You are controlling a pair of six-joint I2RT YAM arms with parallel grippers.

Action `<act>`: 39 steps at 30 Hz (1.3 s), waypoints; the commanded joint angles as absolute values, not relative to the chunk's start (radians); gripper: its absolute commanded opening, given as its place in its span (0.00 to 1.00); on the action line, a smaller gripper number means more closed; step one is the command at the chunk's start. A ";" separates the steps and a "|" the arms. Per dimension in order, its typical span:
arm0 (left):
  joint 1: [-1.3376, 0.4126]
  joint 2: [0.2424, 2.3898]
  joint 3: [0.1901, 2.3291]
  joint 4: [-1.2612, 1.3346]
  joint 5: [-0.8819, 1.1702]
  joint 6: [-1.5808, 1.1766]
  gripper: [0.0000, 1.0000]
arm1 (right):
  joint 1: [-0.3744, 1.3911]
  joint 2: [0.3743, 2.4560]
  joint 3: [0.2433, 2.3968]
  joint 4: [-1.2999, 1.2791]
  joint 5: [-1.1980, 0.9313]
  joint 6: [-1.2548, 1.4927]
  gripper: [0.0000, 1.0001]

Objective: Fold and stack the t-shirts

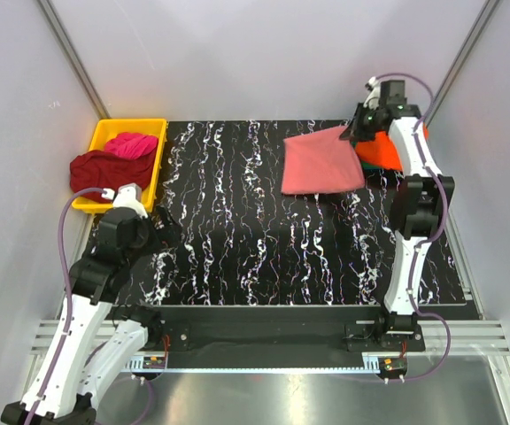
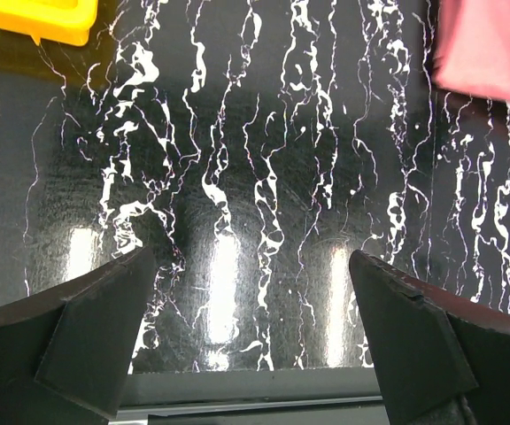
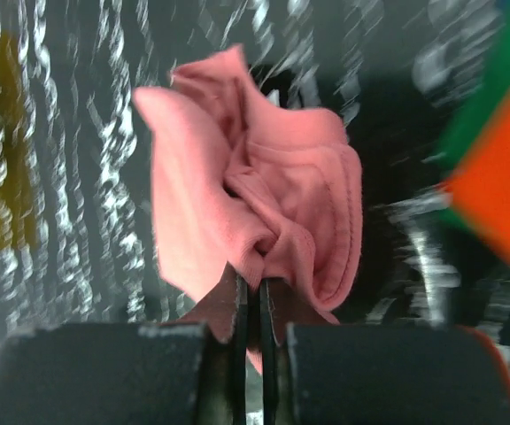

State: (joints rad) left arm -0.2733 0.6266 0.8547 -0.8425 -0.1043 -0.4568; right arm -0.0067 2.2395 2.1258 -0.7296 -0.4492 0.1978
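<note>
One pink t-shirt (image 1: 321,161), soft, light and limp, sits at the desk's (image 1: 237,230) far right, a bunched edge pinched in the right gripper (image 3: 253,292). It will likely sag, so gripping doubled edges seems best. The left gripper (image 2: 251,301) gapes empty.

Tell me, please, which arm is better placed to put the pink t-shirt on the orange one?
Right: the right gripper is shut on the pink t-shirt, beside the orange t-shirt; the left gripper hangs open by the yellow bin.
</note>
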 commanded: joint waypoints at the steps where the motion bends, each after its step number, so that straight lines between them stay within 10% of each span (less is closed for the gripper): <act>1: -0.270 0.624 0.842 -0.787 -0.129 -0.457 0.99 | -0.035 2.187 2.294 -0.859 -0.356 0.056 0.00; 12: -0.270 0.666 0.841 -0.787 -0.115 -0.459 0.99 | -0.066 2.212 2.677 -1.035 -0.235 -0.086 0.00; 39: -0.270 0.699 0.841 -0.788 -0.107 -0.460 0.98 | -0.156 2.264 2.818 -1.002 -0.307 -0.041 0.00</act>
State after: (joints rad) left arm -0.2733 0.6979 0.8406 -0.8352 -0.1055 -0.4572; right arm -0.1417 2.2623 2.7564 -1.0748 -0.2817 -0.0616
